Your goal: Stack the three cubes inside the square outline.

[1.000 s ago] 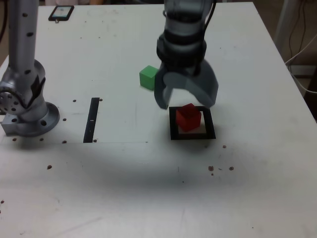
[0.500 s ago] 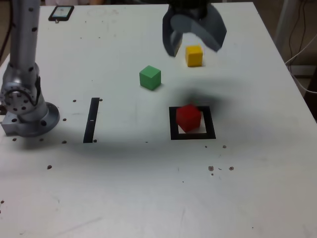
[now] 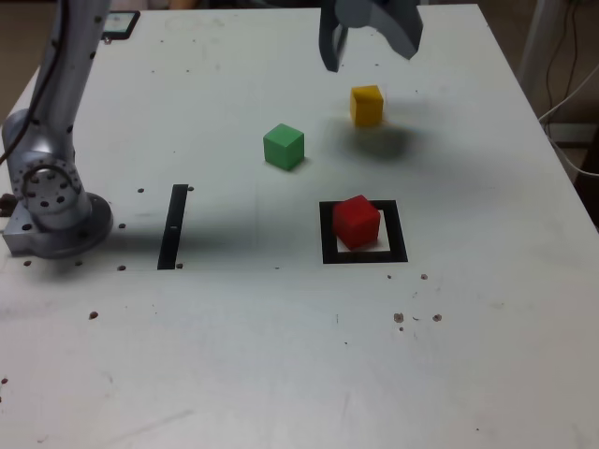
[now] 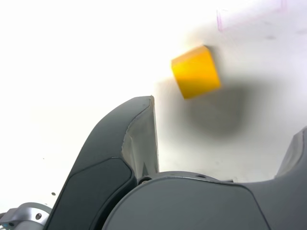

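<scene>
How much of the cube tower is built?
Only the bottom looks done: the red cube sits inside the square outline. The open gripper holds nothing. The yellow cube and green cube still need stacking; both are on the table outside it.

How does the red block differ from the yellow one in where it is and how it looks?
The red cube sits inside the black square outline, while the yellow cube rests on bare table outside it. The red cube is nearer the bottom of the exterior view; the yellow cube is higher up in that view. Both are plain, solid-coloured cubes, and neither is held by the jaws.
</scene>
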Tool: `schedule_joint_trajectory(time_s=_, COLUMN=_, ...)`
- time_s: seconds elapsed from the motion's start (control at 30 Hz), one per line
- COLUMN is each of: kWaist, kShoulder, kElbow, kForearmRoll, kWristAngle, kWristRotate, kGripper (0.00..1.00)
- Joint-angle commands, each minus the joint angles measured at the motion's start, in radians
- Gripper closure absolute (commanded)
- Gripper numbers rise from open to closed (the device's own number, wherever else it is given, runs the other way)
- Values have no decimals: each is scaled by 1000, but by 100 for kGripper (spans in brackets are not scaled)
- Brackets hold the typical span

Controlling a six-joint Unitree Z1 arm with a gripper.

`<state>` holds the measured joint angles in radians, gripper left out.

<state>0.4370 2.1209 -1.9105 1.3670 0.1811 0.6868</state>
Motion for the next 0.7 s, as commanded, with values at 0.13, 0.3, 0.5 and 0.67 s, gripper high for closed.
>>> schedule_joint_trajectory(time_s=0.13, kWaist=-5, kShoulder=29, kElbow=36, kForearmRoll=-20, kWristAngle=4, kWristRotate=-77, kGripper=5)
schedule_joint_trajectory(time_s=0.3, kWaist=-3, kShoulder=56, kElbow=45, kForearmRoll=-26, kWristAngle=5, kWristRotate=-147, kGripper=5)
schedule_joint_trajectory(time_s=0.5, kWaist=21, kShoulder=84, kElbow=38, kForearmRoll=-36, kWristAngle=4, kWristRotate=-172, kGripper=6)
schedule_joint_trajectory(time_s=0.67, kWaist=30, kShoulder=104, kElbow=41, kForearmRoll=-43, kWristAngle=3, kWristRotate=-193, kGripper=8)
